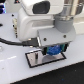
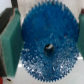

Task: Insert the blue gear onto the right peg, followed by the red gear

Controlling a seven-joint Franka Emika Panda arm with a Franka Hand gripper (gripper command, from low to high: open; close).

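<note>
A white table [image 1: 12, 67] fills the scene in the exterior view. On it lies a grey plate with black edges [image 1: 34, 60], partly hidden from above. A black cable [image 1: 15, 42] runs in a curve over the table on the exterior view's left.

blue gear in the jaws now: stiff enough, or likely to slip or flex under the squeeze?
Probably stiff: the blue gear looks like a solid moulded disc, keeping its round outline between the green pads. Slip seems unlikely, since its toothed rim sits against the pads. It looks thin and likely light, but could pivot about the line between the two pads if bumped while the gripper lowers it.
</note>
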